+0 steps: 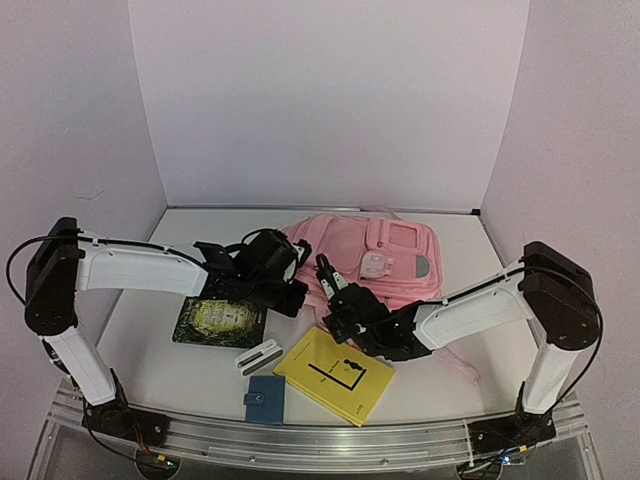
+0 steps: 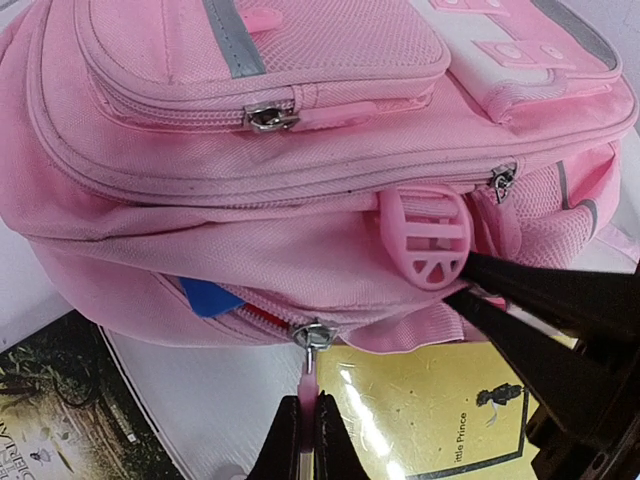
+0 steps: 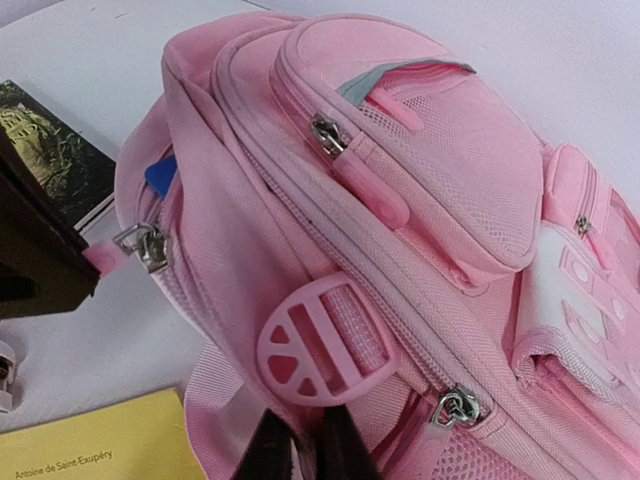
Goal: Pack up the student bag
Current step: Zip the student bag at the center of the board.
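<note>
The student bag (image 2: 300,230) was of pink woven cloth, matt and a little coarse, with open mesh on one front pocket (image 3: 460,185). A grey strip (image 2: 235,45) on it looked smoother, with a slight shine. The zipper sliders (image 2: 270,118) were bright metal. The zip pull (image 2: 307,383) looked like soft, rubbery pink plastic. The round buckle (image 2: 425,240) was smooth, hard pink plastic, and it sat on ribbed webbing (image 3: 348,322). The left gripper (image 2: 305,420) had fingers of black matt plastic. The yellow book (image 2: 430,410) had a glossy paper cover that caught the light, and the dark green book (image 2: 50,410) shone a little too. The table (image 1: 180,370) was white, smooth and matt.
</note>
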